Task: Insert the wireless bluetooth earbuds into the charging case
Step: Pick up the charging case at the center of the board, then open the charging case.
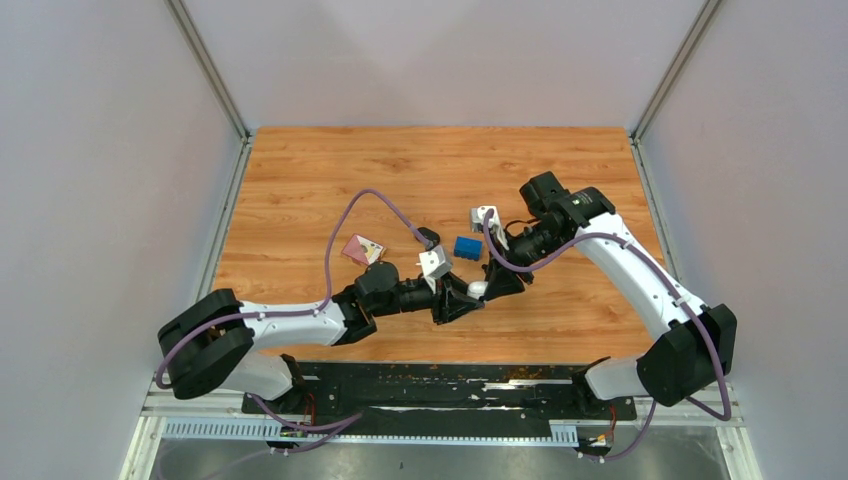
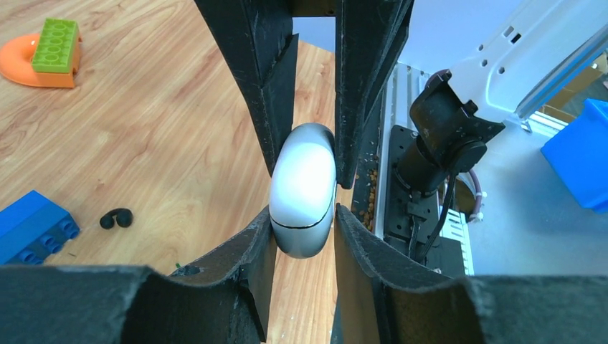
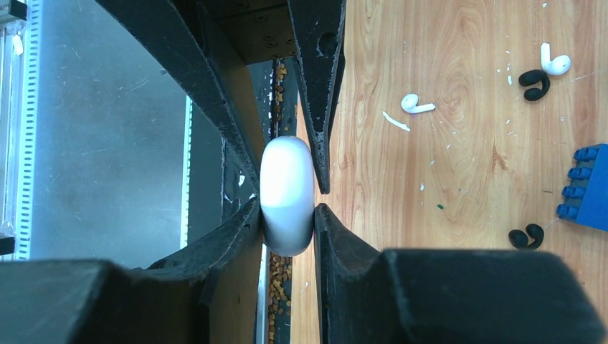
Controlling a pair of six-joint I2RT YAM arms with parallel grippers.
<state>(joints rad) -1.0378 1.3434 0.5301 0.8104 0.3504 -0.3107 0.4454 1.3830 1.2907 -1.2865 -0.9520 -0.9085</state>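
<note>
The white oval charging case [image 1: 478,290] is held off the table near its front edge, between both grippers, its lid seam closed. My left gripper [image 2: 304,215] is shut on one end of the case [image 2: 302,188]. My right gripper [image 3: 287,208] is shut on its other end [image 3: 287,193]. Each gripper's fingers show opposite the other's in the wrist views. Two white earbuds [image 3: 416,104] [image 3: 556,63] and two black earbuds [image 3: 534,82] [image 3: 525,236] lie loose on the wood. One black earbud [image 2: 116,218] also shows in the left wrist view.
A blue block [image 1: 466,247] lies on the wood behind the grippers, near the earbuds [image 3: 588,186]. A thin white sliver [image 3: 396,120] lies by one white earbud. An orange piece with a green brick [image 2: 43,54] lies further right, and a pink object [image 1: 361,250] further left.
</note>
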